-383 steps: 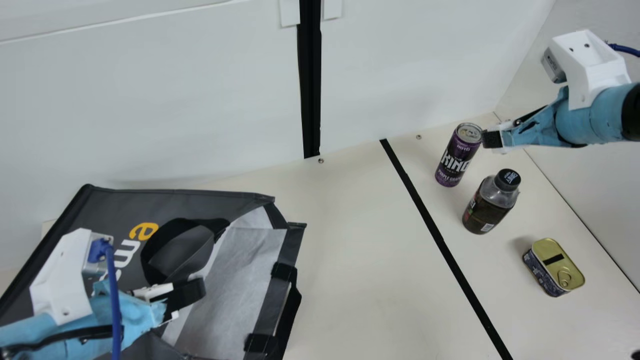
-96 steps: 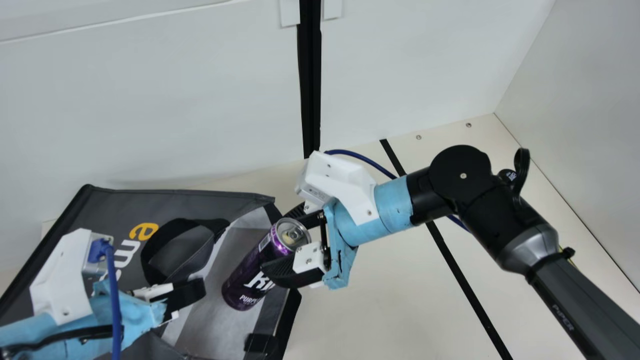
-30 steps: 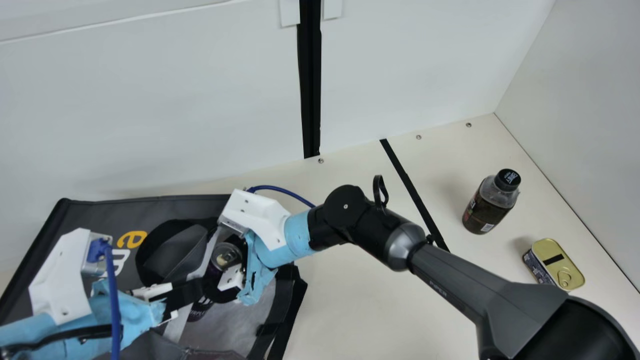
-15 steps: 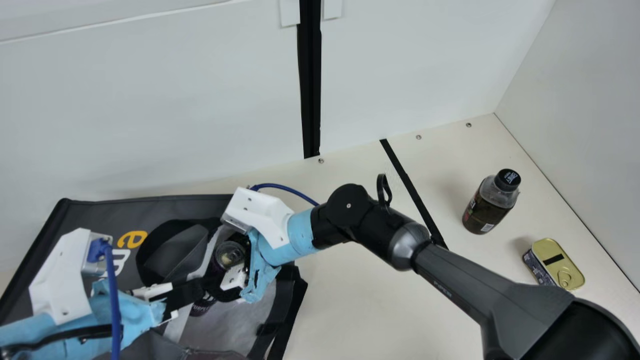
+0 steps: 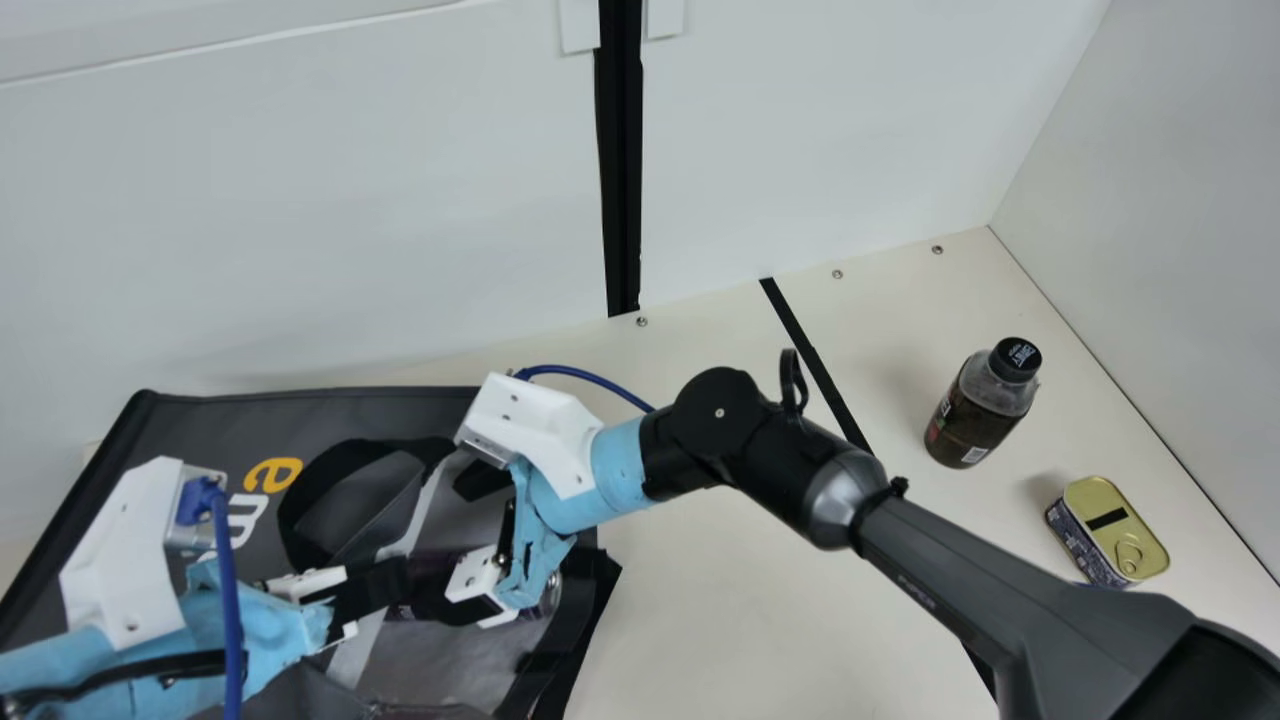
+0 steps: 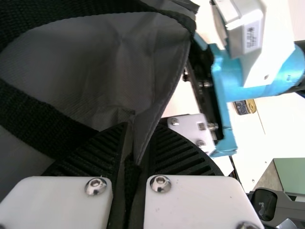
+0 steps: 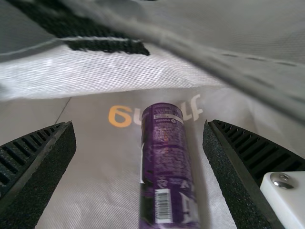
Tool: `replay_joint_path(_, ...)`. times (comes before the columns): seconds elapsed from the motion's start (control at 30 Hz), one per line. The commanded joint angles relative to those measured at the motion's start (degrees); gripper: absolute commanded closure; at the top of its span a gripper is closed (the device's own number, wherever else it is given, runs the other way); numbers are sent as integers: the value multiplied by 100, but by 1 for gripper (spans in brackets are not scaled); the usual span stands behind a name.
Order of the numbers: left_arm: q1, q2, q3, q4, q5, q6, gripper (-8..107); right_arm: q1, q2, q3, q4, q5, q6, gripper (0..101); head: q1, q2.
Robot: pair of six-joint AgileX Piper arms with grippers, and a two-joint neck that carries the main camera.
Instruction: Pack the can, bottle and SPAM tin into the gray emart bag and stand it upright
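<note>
Your left gripper pinches some fabric of the gray emart bag. Just beside it, your right gripper has its fingers spread at the bag's mouth; the purple can lies inside. Farther off on your table sit the SPAM tin, then the upright bottle.

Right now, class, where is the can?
The can is in the bag at the main view's left; the right wrist view shows it lying between the open fingers of the right gripper.
</note>
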Motion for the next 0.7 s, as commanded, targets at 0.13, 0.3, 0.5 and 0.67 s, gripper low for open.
replay_joint_path(0.13,0,0,0,0,0,0,107,-275,-320,141,-48,280,-37,6,-121,-5)
replay_joint_path(0.3,0,0,0,0,0,0,107,-617,-630,271,-72,636,-99,6,-121,-5)
replay_joint_path(0.5,0,0,0,0,0,0,107,-1120,-977,388,-70,1142,-195,6,-121,-5)
replay_joint_path(0.67,0,0,0,0,0,0,107,-1590,-1229,446,-56,1600,-287,6,-121,-5)
